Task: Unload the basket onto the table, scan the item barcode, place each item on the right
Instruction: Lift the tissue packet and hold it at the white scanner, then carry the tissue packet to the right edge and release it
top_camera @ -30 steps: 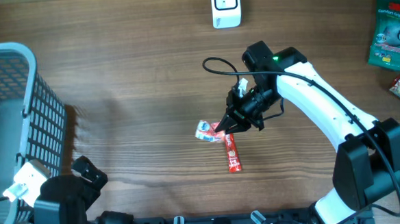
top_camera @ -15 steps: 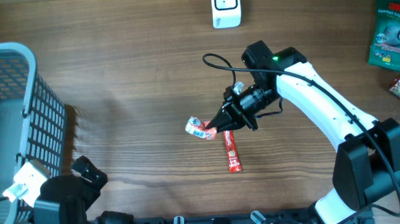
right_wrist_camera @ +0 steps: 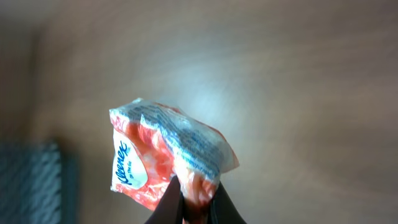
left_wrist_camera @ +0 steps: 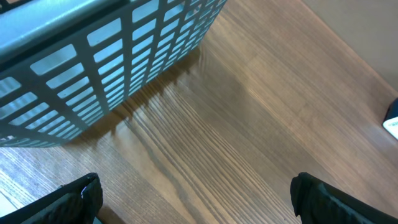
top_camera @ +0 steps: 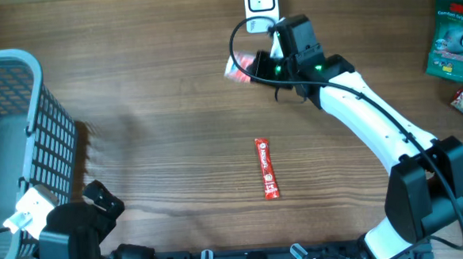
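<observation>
Reading Kleenex pack (right_wrist_camera: 166, 154) logo: R-wrist only.

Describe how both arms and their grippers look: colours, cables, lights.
The right arm has white links joined by black joints, a thin black cable looping off near its wrist, and a small green light glowing there. The right gripper has slim black fingers. The left arm shows mostly black housings, and the left gripper has chunky black fingers.
</observation>
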